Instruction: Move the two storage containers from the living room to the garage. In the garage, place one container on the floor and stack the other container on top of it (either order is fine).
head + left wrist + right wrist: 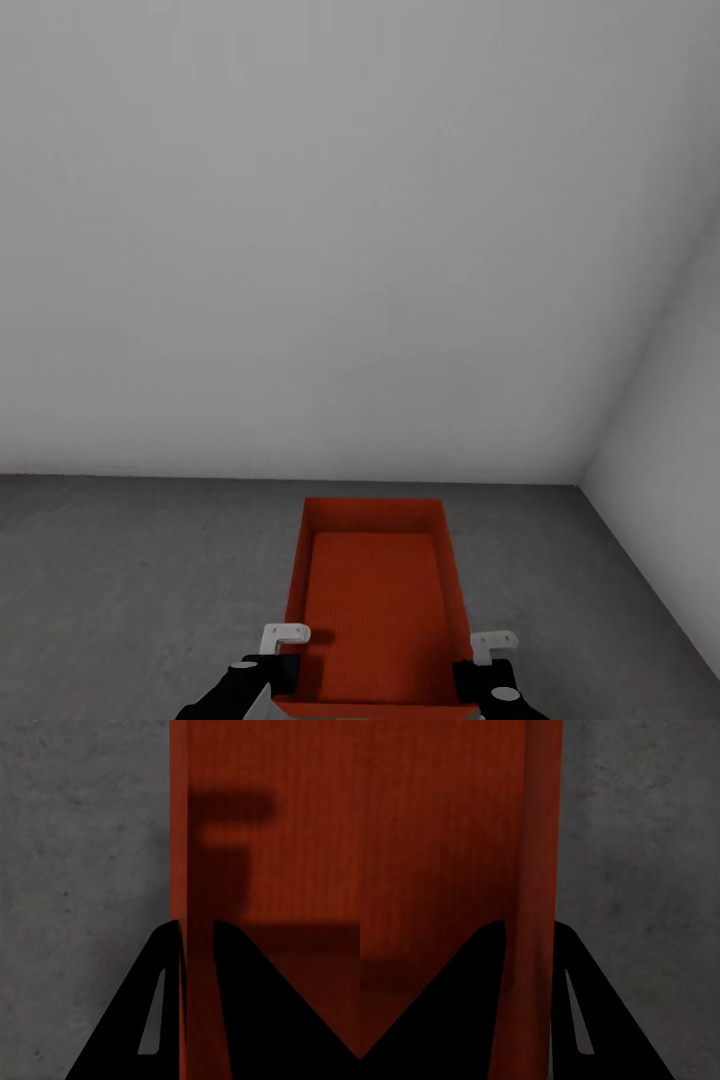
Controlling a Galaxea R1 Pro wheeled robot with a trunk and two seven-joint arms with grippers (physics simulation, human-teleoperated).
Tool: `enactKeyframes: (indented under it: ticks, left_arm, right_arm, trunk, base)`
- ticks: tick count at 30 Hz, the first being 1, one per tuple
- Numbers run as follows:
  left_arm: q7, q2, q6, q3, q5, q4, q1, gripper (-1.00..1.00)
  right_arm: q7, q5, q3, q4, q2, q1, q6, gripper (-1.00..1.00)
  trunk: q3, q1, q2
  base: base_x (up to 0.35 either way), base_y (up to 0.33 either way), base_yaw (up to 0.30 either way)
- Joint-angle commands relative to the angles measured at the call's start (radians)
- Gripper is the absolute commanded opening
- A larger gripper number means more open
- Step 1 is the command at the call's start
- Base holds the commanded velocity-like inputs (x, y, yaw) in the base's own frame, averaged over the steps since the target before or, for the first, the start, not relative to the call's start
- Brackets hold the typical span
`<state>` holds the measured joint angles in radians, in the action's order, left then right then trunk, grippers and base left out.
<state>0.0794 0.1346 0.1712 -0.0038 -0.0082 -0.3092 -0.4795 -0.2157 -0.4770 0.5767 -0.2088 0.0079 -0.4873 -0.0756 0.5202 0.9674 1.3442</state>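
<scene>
Seen from the head: grey floor (140,580) all around the container (375,605), wide and bare toward 9 o'clock and toward 12 o'clock as far as the back wall (300,250). Less room at 3 o'clock, where a side wall (670,400) comes down slanting and meets the back wall in a corner near 1 o'clock. Floor visible between the container's far edge and the back wall; touching neither wall.

Orange-red, rectangular, open on top, finely ribbed inside. Long axis along the 6-to-12 line, one short end toward 12 o'clock, the near short end at 6 o'clock between the two arms. Whether standing on the floor or held just above it, cannot tell.

Left gripper (283,652) at the container's left long wall, near its close end; right gripper (483,655) at the right long wall, on the opposite side. In the left wrist view, left gripper (196,934) closed over the thin wall, one black finger (161,967) on the floor side and the other on the inside, with the container (277,817) on one side and the floor (75,855) on the other. In the right wrist view, right gripper (531,934) likewise clamped on the wall, one finger (585,982) outside over the floor (645,855), the other inside the container (435,832).

No brand, label or readable writing on the container, walls or floor.
</scene>
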Motion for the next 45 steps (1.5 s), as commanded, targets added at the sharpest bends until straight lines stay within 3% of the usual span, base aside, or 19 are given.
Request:
enactKeyframes:
  ticks: [1, 33, 45]
  left_arm:
    - [0.010, 0.000, -0.029, 0.001, -0.009, -0.005, -0.001, -1.00]
    - [0.008, 0.000, -0.028, 0.001, -0.009, -0.005, -0.001, -1.00]
    - [0.008, 0.000, -0.028, 0.001, -0.009, -0.005, -0.001, -1.00]
  right_arm:
    - [-0.011, -0.023, -0.003, 0.005, 0.000, 0.000, 0.037, -1.00]
    - [-0.011, -0.023, -0.003, 0.005, 0.000, 0.000, 0.037, -1.00]
    - [-0.011, -0.023, -0.003, 0.005, 0.000, 0.000, 0.037, -1.00]
  trunk:
    - [0.004, 0.004, 0.008]
    - [0.105, 0.127, 0.232]
    - [0.158, 0.173, 0.316]
  base:
    - [0.000, 0.000, 0.000]
    - [0.000, 0.000, 0.000]
    - [0.000, 0.000, 0.000]
